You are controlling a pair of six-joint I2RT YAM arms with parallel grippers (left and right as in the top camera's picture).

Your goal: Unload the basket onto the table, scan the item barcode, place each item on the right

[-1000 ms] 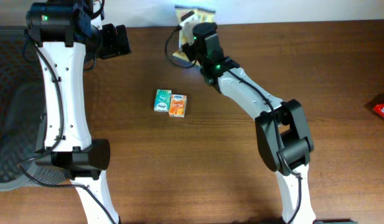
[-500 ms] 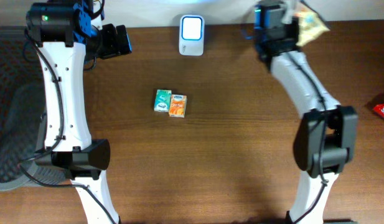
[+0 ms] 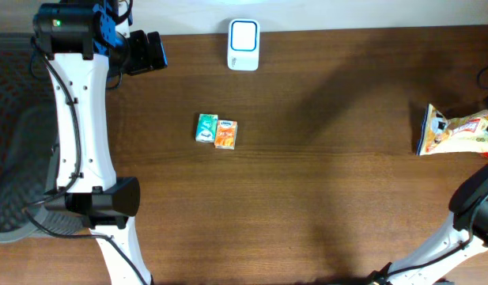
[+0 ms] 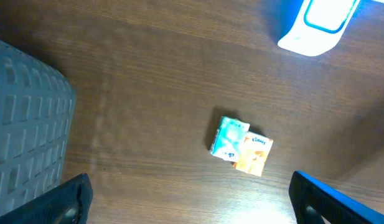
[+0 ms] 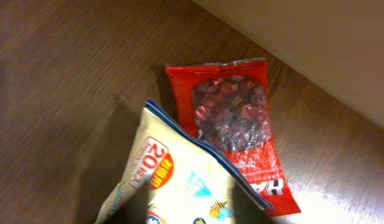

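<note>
The white barcode scanner (image 3: 244, 44) with its blue-lit window stands at the table's far edge, and it also shows at the top right as the scanner (image 4: 319, 25). A cream snack bag (image 3: 455, 131) is at the right edge of the table. In the right wrist view the snack bag (image 5: 179, 180) fills the lower middle, over a red packet (image 5: 232, 118). Blurred dark fingers of my right gripper (image 5: 192, 214) flank the bag, and the grip is unclear. My left gripper (image 4: 201, 214) hangs open and empty high above the table, near the far-left corner, where it shows as the left gripper (image 3: 145, 51).
A teal pack (image 3: 206, 127) and an orange pack (image 3: 225, 134) lie side by side mid-table, seen again as the teal pack (image 4: 229, 137) and orange pack (image 4: 252, 154). A grey mesh surface (image 4: 23, 118) borders the table's left side. A pale wall (image 5: 316, 43) runs behind the red packet.
My right arm has swung the snack bag from in front of the scanner over to the table's far right, above the red packet. The left arm has stayed still.
</note>
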